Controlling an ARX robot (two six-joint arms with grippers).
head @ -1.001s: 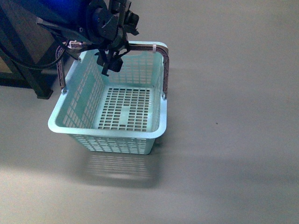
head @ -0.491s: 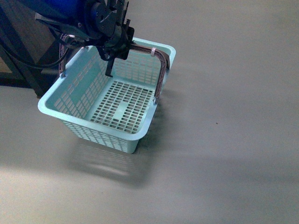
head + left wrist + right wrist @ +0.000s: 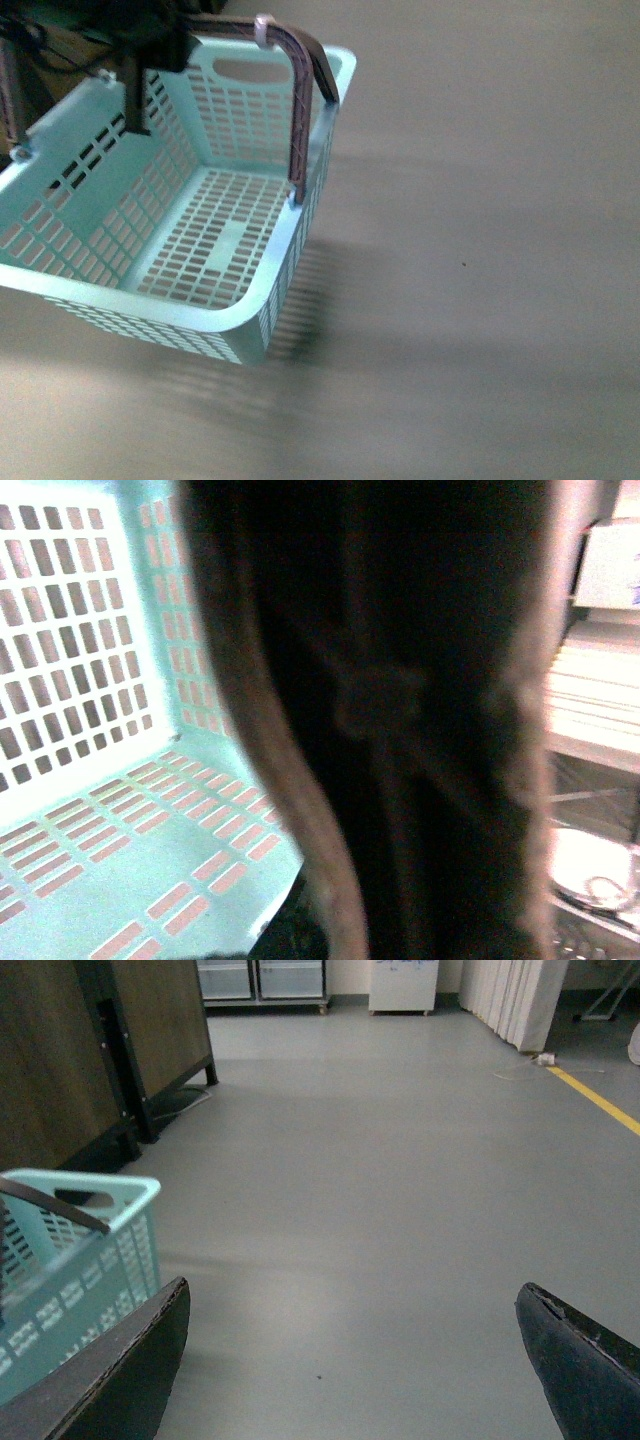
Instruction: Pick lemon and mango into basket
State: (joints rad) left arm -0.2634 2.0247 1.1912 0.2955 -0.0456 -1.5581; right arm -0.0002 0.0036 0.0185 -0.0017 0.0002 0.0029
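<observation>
The pale mint-blue basket hangs tilted above the grey floor at the left of the front view, and nothing lies inside it. Its brown handle arches over the far end. My left gripper is shut on that handle at the top left, partly cut off by the frame edge. In the left wrist view the dark handle fills the middle, with the basket's slotted wall beside it. My right gripper stands open over bare floor, the basket off to its side. The lemon and the mango are out of view.
Grey floor stretches to the right of the basket. A dark wooden cabinet on black legs stands behind the basket. A yellow floor line runs along one side, and white units stand at the far wall.
The basket has come up and towards the camera, shifting left and looming larger, with the left gripper holding its handle throughout.
</observation>
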